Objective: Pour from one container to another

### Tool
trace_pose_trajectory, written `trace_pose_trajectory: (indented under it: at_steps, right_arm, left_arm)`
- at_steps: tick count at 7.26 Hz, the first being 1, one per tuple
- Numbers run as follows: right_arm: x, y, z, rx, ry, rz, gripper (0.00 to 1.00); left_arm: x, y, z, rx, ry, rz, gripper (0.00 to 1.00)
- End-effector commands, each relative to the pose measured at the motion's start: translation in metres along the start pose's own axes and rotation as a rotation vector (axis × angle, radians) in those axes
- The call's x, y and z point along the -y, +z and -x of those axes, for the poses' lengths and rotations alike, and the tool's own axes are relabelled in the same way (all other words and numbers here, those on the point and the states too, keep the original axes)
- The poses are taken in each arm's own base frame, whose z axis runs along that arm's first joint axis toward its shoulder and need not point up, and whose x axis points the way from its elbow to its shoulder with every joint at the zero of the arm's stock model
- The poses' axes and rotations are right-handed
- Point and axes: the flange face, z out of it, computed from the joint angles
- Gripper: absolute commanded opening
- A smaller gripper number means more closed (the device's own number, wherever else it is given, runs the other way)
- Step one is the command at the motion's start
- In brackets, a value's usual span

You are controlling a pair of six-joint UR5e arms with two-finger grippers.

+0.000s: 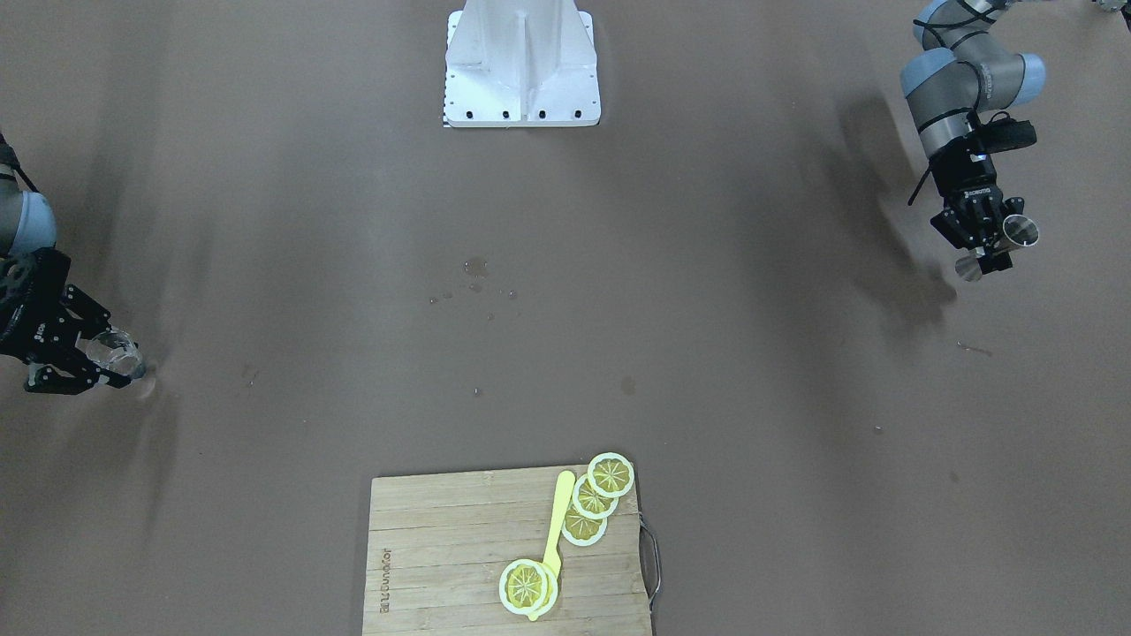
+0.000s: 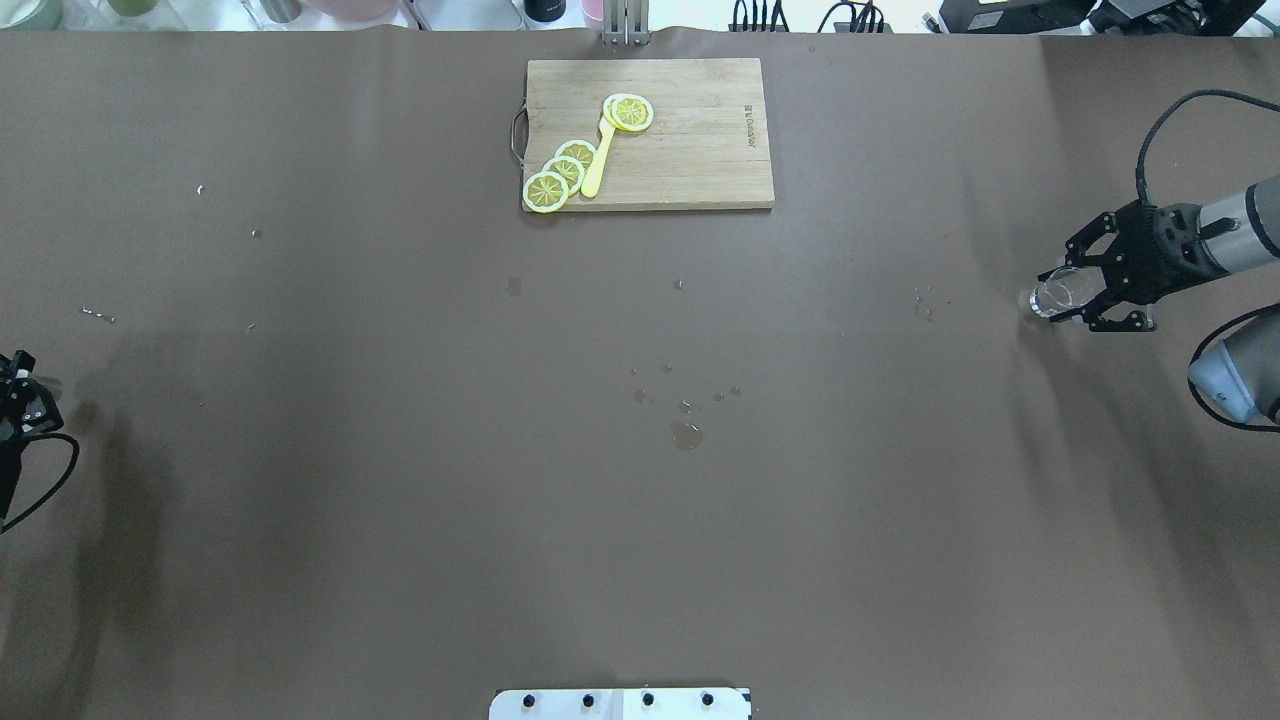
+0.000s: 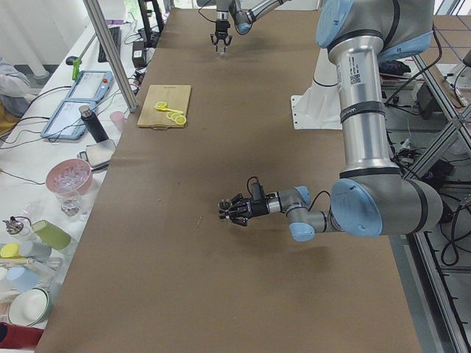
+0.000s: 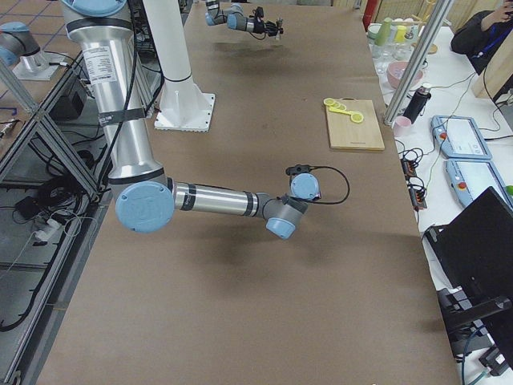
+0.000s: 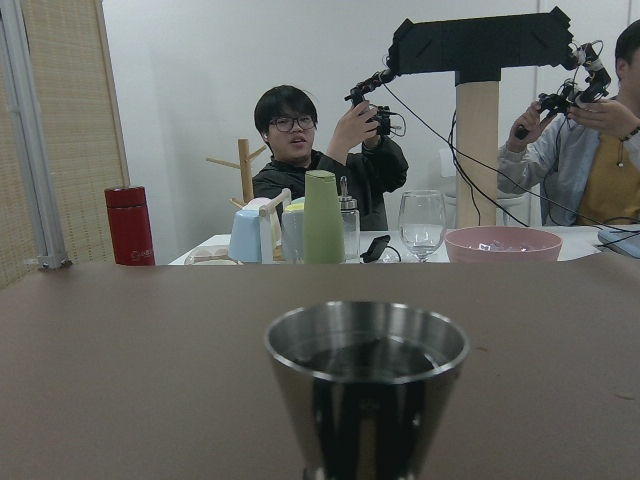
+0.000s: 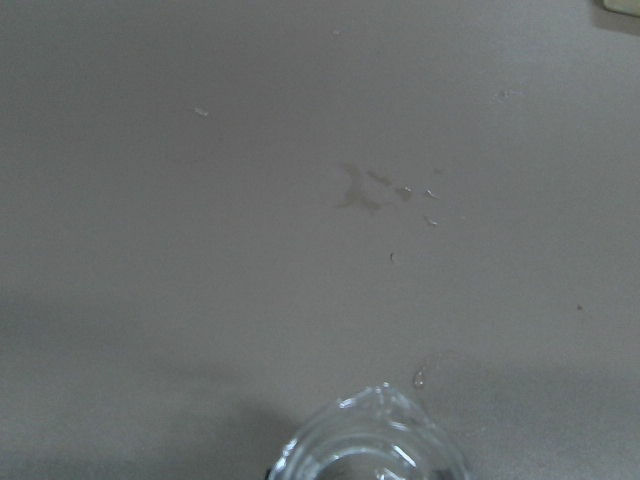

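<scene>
Right gripper closed around the small clear glass, near the right edge of the counter. Left gripper closed around the middle of the steel jigger, near the left edge, with the jigger upright and one open cone on top. Lifted or resting on the counter: impossible to tell for the glass, but the jigger is lifted. Amount of liquid in the glass also impossible to tell.

Apparently the pouring already done: both containers in hand, but well apart, at opposite edges. Left to do: setting both containers down and letting go of them.

Some wet drops in the middle of the counter. Wooden cutting board at the far edge, carrying lemon slices and a yellow utensil, away from the straight line between the grippers. Nothing in the way, by the look of it. Two persons beyond the counter, behind cups and a pink bowl.
</scene>
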Motion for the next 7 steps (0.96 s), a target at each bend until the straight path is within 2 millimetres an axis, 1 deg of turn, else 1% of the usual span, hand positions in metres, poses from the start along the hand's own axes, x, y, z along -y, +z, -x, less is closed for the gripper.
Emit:
trace_pose_trajectory:
  at_steps: [1, 2, 5, 6, 7]
  right_arm:
    - [-0.005, 0.001, 0.004, -0.016, 0.015, -0.025, 0.0]
    - [-0.011, 0.004, 0.004, -0.018, 0.012, -0.027, 0.0]
    - [-0.013, 0.006, 0.003, -0.018, 0.009, -0.032, 0.0]
    - [-0.013, 0.006, 0.004, -0.01, 0.008, -0.038, 0.0]
    - [-0.013, 0.007, 0.004, -0.009, 0.01, -0.037, 0.0]
  left_arm:
    - [-0.006, 0.005, 0.004, 0.034, -0.013, -0.01, 0.0]
    - [-0.007, 0.005, 0.004, 0.035, -0.013, -0.002, 0.0]
    - [-0.008, 0.006, 0.002, 0.039, -0.016, 0.008, 0.0]
    - [-0.008, 0.007, -0.006, 0.035, -0.029, 0.005, 0.0]
    - [-0.009, 0.007, -0.008, 0.033, -0.032, 0.007, 0.0]
